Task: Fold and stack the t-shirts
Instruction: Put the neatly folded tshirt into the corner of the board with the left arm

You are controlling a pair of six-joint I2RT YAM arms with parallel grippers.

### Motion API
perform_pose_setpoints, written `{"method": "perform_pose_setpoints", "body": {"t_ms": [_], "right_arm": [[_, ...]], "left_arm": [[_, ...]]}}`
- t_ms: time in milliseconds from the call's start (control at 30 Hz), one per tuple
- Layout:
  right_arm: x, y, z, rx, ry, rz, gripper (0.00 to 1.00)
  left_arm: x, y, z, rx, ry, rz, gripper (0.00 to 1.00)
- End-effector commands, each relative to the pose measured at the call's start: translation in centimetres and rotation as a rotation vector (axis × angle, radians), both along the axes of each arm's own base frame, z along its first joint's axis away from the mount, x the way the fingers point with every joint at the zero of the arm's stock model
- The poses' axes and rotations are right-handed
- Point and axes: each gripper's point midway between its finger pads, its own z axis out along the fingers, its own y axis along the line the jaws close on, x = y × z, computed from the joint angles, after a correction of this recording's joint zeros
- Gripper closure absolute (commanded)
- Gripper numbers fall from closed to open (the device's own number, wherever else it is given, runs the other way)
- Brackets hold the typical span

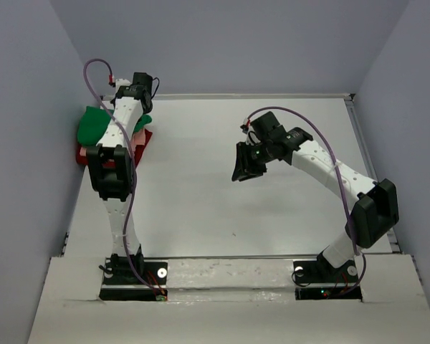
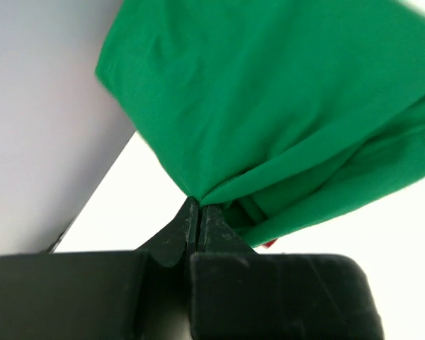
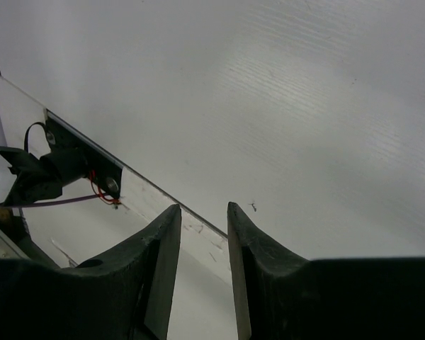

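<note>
The t-shirts lie piled against the left wall: a bright green t-shirt [image 1: 93, 123] on top, a salmon-pink one [image 1: 137, 134] under it, and a dark red one [image 1: 82, 153] at the bottom. In the left wrist view my left gripper [image 2: 199, 205] is shut on a bunched edge of the green t-shirt [image 2: 269, 106], and a sliver of red cloth [image 2: 269, 243] shows below it. From above, the left wrist [image 1: 134, 92] hides those fingers. My right gripper [image 1: 245, 163] hangs open over the middle of the table, with nothing between its fingers [image 3: 163, 241].
The left wall [image 2: 35, 127] stands close beside the pile. The white table [image 1: 222, 208] spreads between the two arms. In the right wrist view the left arm's base plate [image 3: 78, 159] sits at the table's near edge.
</note>
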Motion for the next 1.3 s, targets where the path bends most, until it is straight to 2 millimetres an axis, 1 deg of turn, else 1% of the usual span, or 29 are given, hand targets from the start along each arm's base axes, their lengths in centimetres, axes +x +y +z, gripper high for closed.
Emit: {"method": "perform_pose_setpoints", "body": {"t_ms": [0, 67, 100, 133, 233, 267, 300, 333, 367, 400, 467, 500, 533, 600, 633, 700, 733, 800, 833, 900, 967, 1033, 1067, 1100, 1133, 1167, 1200, 1233, 1267], "right_arm": [[0.4, 0.5, 2.7, 0.058, -0.077, 0.023, 0.62], [0.5, 0.4, 3.1, 0.058, -0.085, 0.026, 0.62], [0.4, 0.4, 3.2, 0.058, -0.085, 0.026, 0.62], [0.4, 0.4, 3.3, 0.058, -0.087, 0.025, 0.62], [0.5, 0.3, 3.7, 0.059, -0.100, 0.022, 0.62], [0.5, 0.3, 3.8, 0.061, -0.100, 0.021, 0.62], [0.4, 0.3, 4.0, 0.066, -0.098, 0.022, 0.62], [0.3, 0.3, 4.1, 0.069, -0.100, 0.023, 0.62], [0.3, 0.3, 4.2, 0.071, -0.099, 0.015, 0.62], [0.3, 0.3, 4.2, 0.071, -0.100, 0.018, 0.62], [0.2, 0.3, 4.1, 0.072, -0.093, 0.019, 0.62], [0.1, 0.3, 4.0, 0.072, -0.090, 0.018, 0.62], [0.2, 0.4, 3.9, 0.075, -0.089, 0.020, 0.62], [0.2, 0.4, 3.3, 0.070, -0.074, 0.015, 0.62], [0.3, 0.5, 3.2, 0.071, -0.073, 0.017, 0.62], [0.2, 0.7, 3.2, 0.081, -0.066, 0.019, 0.62], [0.4, 0.8, 3.3, 0.088, -0.073, 0.017, 0.62], [0.3, 0.7, 3.1, 0.084, -0.070, 0.016, 0.62], [0.3, 0.6, 3.1, 0.081, -0.073, 0.009, 0.62], [0.0, 0.5, 2.7, 0.081, -0.064, 0.010, 0.62], [-0.4, 0.1, 2.3, 0.071, -0.058, 0.003, 0.62], [-0.7, -0.2, 2.2, 0.064, -0.057, -0.003, 0.62], [-0.9, -0.5, 2.2, 0.060, -0.064, -0.006, 0.62], [-1.1, -0.7, 2.2, 0.058, -0.063, -0.007, 0.62], [-1.3, -1.0, 2.1, 0.045, -0.056, -0.012, 0.62], [-1.3, -1.3, 2.2, 0.033, -0.067, -0.022, 0.62], [-1.4, -1.5, 2.3, 0.030, -0.071, -0.022, 0.62], [-1.4, -1.9, 2.2, 0.014, -0.076, -0.033, 0.62], [-1.5, -2.1, 2.4, 0.012, -0.083, -0.042, 0.62]], "left_arm": [[-3.3, 1.4, 1.2, 0.039, -0.015, 0.059, 1.00], [-4.5, 2.0, -0.5, 0.035, 0.013, 0.071, 1.00], [-4.8, 1.8, -2.1, -0.004, 0.033, 0.056, 1.00], [-5.1, 1.8, -3.0, -0.030, 0.055, 0.053, 1.00], [-4.5, 1.3, -5.6, -0.100, 0.081, 0.021, 0.95], [-4.3, 1.2, -6.0, -0.110, 0.083, 0.020, 0.86], [-4.0, 0.7, -6.4, -0.139, 0.087, 0.005, 0.81], [-3.4, 0.3, -6.7, -0.161, 0.083, -0.016, 0.67], [-3.2, -0.2, -6.8, -0.188, 0.078, -0.028, 0.48], [-2.9, -0.4, -6.3, -0.189, 0.058, -0.030, 0.34], [-2.6, -1.3, -4.6, -0.190, 0.001, -0.057, 0.11], [-2.5, -1.6, -4.0, -0.195, -0.019, -0.061, 0.09], [-2.5, -1.9, -2.9, -0.202, -0.046, -0.070, 0.03], [-2.7, -2.8, -1.2, -0.201, -0.087, -0.078, 0.01], [-3.0, -3.1, -0.8, -0.199, -0.093, -0.080, 0.01], [-3.3, -4.2, 0.1, -0.206, -0.117, -0.100, 0.01], [-3.9, -4.4, 1.1, -0.207, -0.151, -0.086, 0.01], [-4.2, -5.2, 2.4, -0.203, -0.197, -0.102, 0.01], [-4.4, -5.3, 3.6, -0.207, -0.238, -0.110, 0.01], [-4.6, -5.7, 4.9, -0.224, -0.284, -0.134, 0.01], [-3.9, -6.0, 5.1, -0.236, -0.306, -0.171, 0.02], [-3.3, -6.2, 4.9, -0.247, -0.294, -0.186, 0.06], [-2.9, -6.4, 4.3, -0.274, -0.264, -0.185, 0.14], [-2.4, -6.4, 3.1, -0.292, -0.227, -0.184, 0.22], [-2.3, -6.2, 3.2, -0.301, -0.215, -0.179, 0.34], [-2.1, -5.6, 3.0, -0.306, -0.211, -0.153, 0.54], [-2.0, -5.3, 2.8, -0.306, -0.205, -0.145, 0.67], [-1.5, -4.8, 2.6, -0.320, -0.207, -0.136, 0.96], [-1.2, -4.5, 2.6, -0.327, -0.213, -0.130, 1.00]]}}
